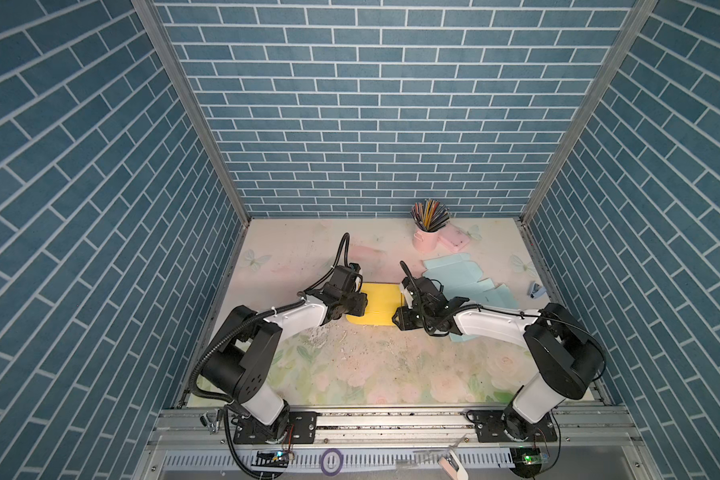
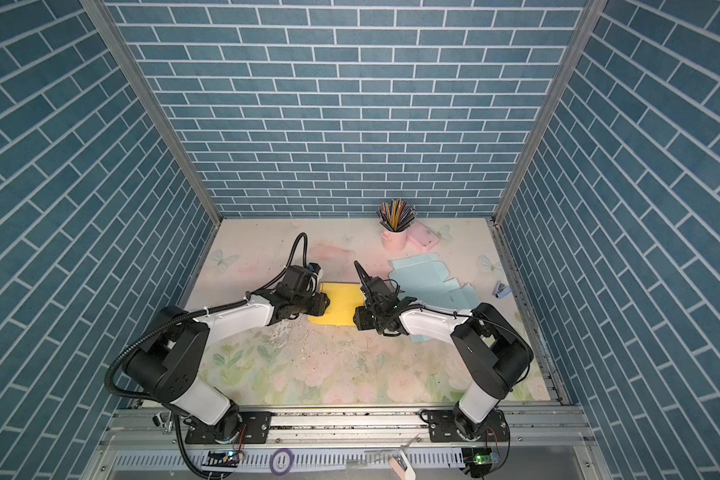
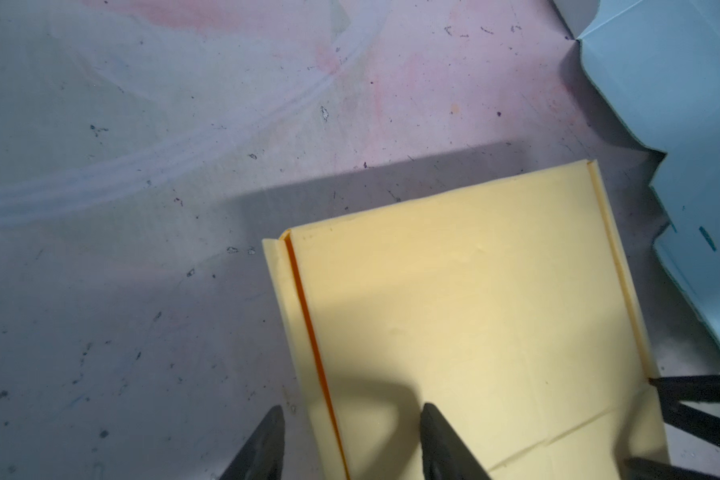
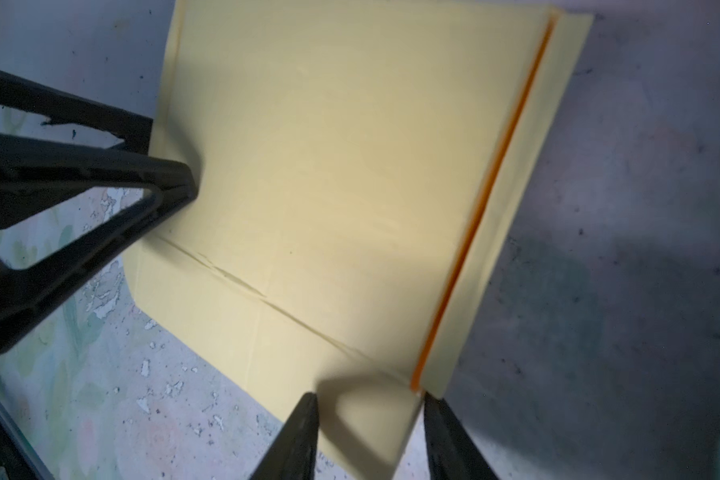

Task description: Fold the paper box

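Now, with the yellow paper box (image 1: pixel 377 305) flat on the counter (image 1: pixel 371 365) mid-frame in both top views, the left claw (image 3: pixel 352 411) and right claw (image 4: pixel 370 399), each half-parted astride a side fold, could skew or crumple it by closing unevenly.

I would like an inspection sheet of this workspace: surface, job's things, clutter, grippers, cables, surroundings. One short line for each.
surface: floral table, worn and chipped near the middle.
job's things: yellow box lies flat at the centre, with narrow strips folded along both side edges.
clutter: blue sheet flat to the right of the box, partly under the right arm; pencil cup and pink case at the back; stapler near the right edge.
grippers: left gripper open, astride the box's left edge; right gripper open, astride its right edge.
cables: hose along the left arm, clear of the box.
surroundings: brick-pattern walls; metal rail in front.
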{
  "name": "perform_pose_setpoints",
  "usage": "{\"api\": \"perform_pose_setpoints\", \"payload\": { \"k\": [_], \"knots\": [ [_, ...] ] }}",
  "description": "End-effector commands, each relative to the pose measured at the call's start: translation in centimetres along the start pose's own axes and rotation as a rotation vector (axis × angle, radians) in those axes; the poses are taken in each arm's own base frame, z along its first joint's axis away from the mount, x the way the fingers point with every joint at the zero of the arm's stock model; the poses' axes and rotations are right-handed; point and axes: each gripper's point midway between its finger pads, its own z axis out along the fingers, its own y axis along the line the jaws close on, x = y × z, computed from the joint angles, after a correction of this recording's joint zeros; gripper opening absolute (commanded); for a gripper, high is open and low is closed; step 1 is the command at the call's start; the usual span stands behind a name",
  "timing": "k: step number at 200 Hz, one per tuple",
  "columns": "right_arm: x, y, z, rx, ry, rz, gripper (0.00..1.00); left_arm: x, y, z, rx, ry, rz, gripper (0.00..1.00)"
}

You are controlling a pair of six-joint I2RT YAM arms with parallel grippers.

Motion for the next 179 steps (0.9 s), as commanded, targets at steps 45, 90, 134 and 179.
{"api": "perform_pose_setpoints", "payload": {
  "k": [45, 90, 134, 179],
  "knots": [
    [0.2, -0.9, 0.3, 0.045, -0.011, 0.035, 0.39, 2.1, 0.5, 0.6, -0.001, 0.067, -0.018, 0.53],
    [0.3, -2.0, 0.4, 0.098, -0.01, 0.021, 0.37, 1.0, 2.0, -1.6, 0.012, 0.027, -0.059, 0.73],
    [-0.1, -1.5, 0.7, 0.082, -0.012, 0.017, 0.37, 0.9, 2.5, -4.8, -0.026, -0.002, -0.031, 0.83],
    [-0.2, -1.3, 0.7, 0.077, -0.012, 0.016, 0.37, 3.3, -0.7, -5.4, 0.041, 0.013, 0.006, 0.77]
  ]
}}
